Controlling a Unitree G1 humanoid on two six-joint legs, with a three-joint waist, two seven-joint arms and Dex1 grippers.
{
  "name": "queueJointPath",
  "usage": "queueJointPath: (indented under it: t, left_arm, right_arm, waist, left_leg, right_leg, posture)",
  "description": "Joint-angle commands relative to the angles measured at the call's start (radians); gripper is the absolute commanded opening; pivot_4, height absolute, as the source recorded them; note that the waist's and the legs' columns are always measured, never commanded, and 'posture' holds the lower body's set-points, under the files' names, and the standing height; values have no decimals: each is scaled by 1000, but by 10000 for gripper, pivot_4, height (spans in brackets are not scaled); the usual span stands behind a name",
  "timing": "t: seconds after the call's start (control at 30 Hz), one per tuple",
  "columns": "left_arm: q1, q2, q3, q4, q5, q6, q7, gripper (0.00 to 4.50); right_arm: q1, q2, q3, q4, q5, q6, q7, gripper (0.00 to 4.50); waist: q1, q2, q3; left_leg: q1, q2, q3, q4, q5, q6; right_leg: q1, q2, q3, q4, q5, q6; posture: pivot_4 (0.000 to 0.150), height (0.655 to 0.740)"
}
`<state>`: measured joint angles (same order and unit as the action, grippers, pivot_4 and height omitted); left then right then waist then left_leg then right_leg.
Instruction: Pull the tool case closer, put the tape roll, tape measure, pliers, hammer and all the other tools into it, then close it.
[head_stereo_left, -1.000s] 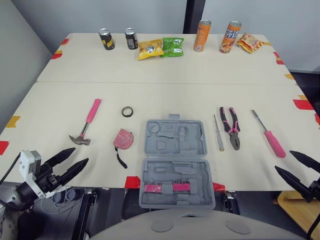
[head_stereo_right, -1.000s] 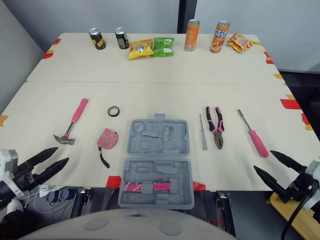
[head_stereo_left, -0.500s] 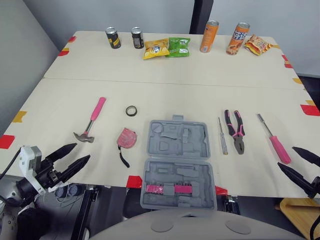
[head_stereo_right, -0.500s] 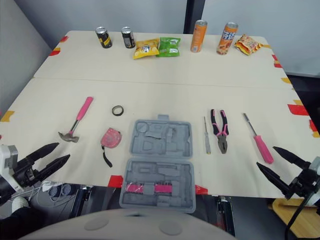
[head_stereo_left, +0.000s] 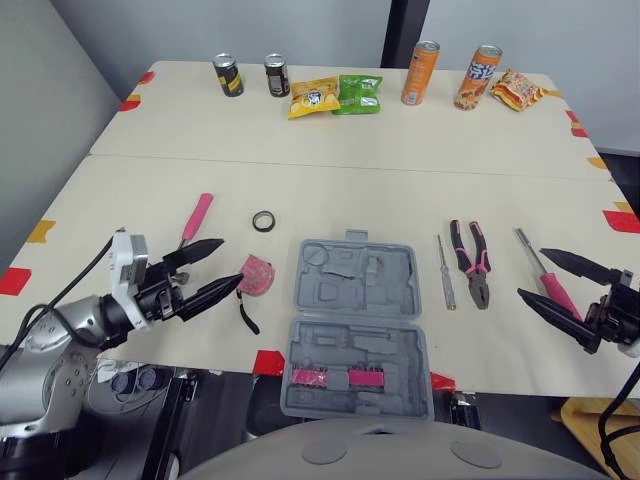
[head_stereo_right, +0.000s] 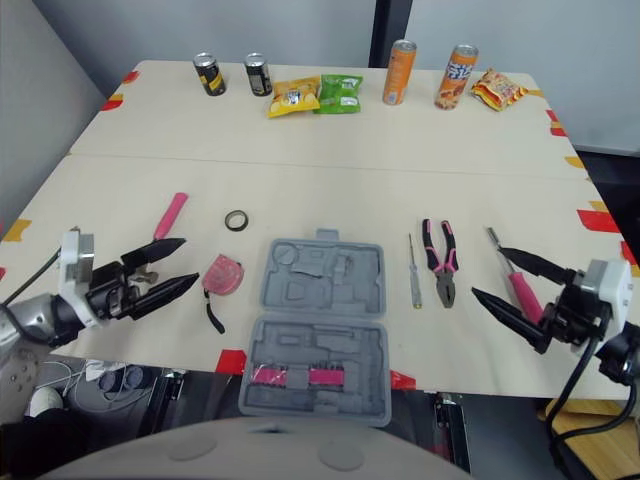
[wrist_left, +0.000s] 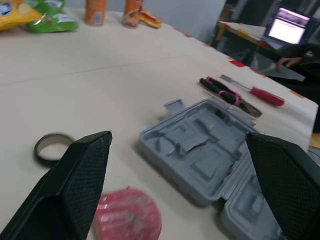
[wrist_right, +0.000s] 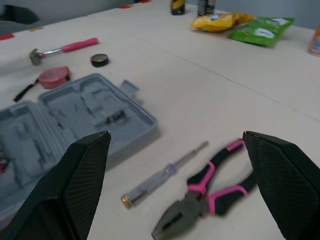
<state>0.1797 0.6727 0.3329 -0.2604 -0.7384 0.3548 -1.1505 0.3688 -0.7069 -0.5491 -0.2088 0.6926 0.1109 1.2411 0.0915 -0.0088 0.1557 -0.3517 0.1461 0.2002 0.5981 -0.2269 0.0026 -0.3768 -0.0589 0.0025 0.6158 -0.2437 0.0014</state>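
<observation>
Loading stage, by the look of things: open grey plastic tool case (head_stereo_left: 355, 320) already lying at the near edge of the pale table (head_stereo_left: 400, 180), front half jutting past it, so little pulling left to do. None of the loose tools in it yet.

Empty left pincer (head_stereo_left: 232, 262) spread wide, held low over the table, forearm reaching in from the near left corner, tips aimed at the round pink tape measure (head_stereo_left: 257, 275) just left of the case. Beyond it, small black tape roll (head_stereo_left: 263, 221) and pink-handled hammer (head_stereo_left: 197, 216).

Empty right pincer (head_stereo_left: 530, 272) likewise spread, hovering about the pink-handled screwdriver (head_stereo_left: 548, 287); pink-and-black pliers (head_stereo_left: 470, 262) and thin clear-handled screwdriver (head_stereo_left: 444, 273) between there and the case.

Next, probably: ease the left tips round the tape roll, close, lift, carry across into a moulded recess. Calls for clearing the case wall.
</observation>
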Motion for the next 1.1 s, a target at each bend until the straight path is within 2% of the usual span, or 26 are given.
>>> queueJointPath:
  t: [0.03,0.17,0.27,0.37,0.47,0.63,0.8,0.97,1.03,1.1]
  left_arm:
    - [-39,36,-43,-70,15,35,18,45000]
    - [-124,175,-92,-99,127,99,73,45000]
    - [-251,309,-135,-96,187,159,73,45000]
    - [-446,469,-263,-101,254,288,29,45000]
    - [-637,534,-409,-51,317,361,-47,45000]
    - [-1035,430,-733,124,523,364,-226,45000]
    - [-1231,285,-913,363,720,243,-299,45000]
    - [-1309,182,-1002,510,834,140,-377,45000]
    - [-1316,174,-1036,534,880,86,-423,39871]
    - [-1323,134,-1049,575,922,67,-404,33595]
  right_arm:
    - [-44,-25,32,-93,58,48,2,44613]
    - [-148,-18,127,-202,93,109,-48,44613]
    - [-238,4,201,-246,108,129,-77,44613]
    - [-282,27,257,-241,82,99,-59,44613]
    - [-282,45,284,-220,45,60,-47,44613]
    - [-217,83,272,-233,30,20,-65,44613]
    - [-132,127,232,-281,5,-23,-137,44613]
    - [-68,144,237,-352,-7,-38,-190,44613]
    - [-72,146,250,-362,-8,-36,-209,45000]
    - [-79,147,264,-364,-7,-35,-218,45000]
  waist:
    - [-2,0,0]
    - [-4,0,0]
    - [-1,0,0]
    - [6,0,0]
    - [5,0,0]
    - [1,1,0]
    - [-12,1,-1]
    - [-14,1,-1]
    - [-18,1,-1]
    - [-16,1,-1]
  left_leg:
    - [0,0,0,0,0,0]
    - [-1,0,0,1,0,0]
    - [-2,1,-2,1,3,-2]
    - [-2,1,-3,2,6,-3]
    - [-3,0,-2,2,6,-4]
    - [-10,-1,-2,5,6,-4]
    - [-25,-1,-5,14,6,-4]
    - [-31,-1,-9,19,7,-4]
    - [-31,-1,-10,19,7,-4]
    - [-31,-1,-11,19,7,-4]
  right_leg:
    - [0,0,0,0,0,0]
    - [-1,0,0,2,0,0]
    - [-3,0,-2,6,0,0]
    - [-4,0,-4,8,0,0]
    - [-4,-1,-3,8,0,-1]
    - [-10,-3,-3,11,-2,-4]
    - [-22,-3,-5,19,-3,-6]
    - [-26,-3,-8,24,-3,-6]
    - [-26,-3,-8,25,-3,-6]
    - [-26,-3,-9,26,-3,-6]
  posture:
    - [1500,7400]
    - [1500,7400]
    - [1500,7400]
    - [1500,7400]
    - [1500,7400]
    - [1500,7400]
    - [1500,7400]
    - [1500,7400]
    - [1500,7400]
    - [1500,7400]
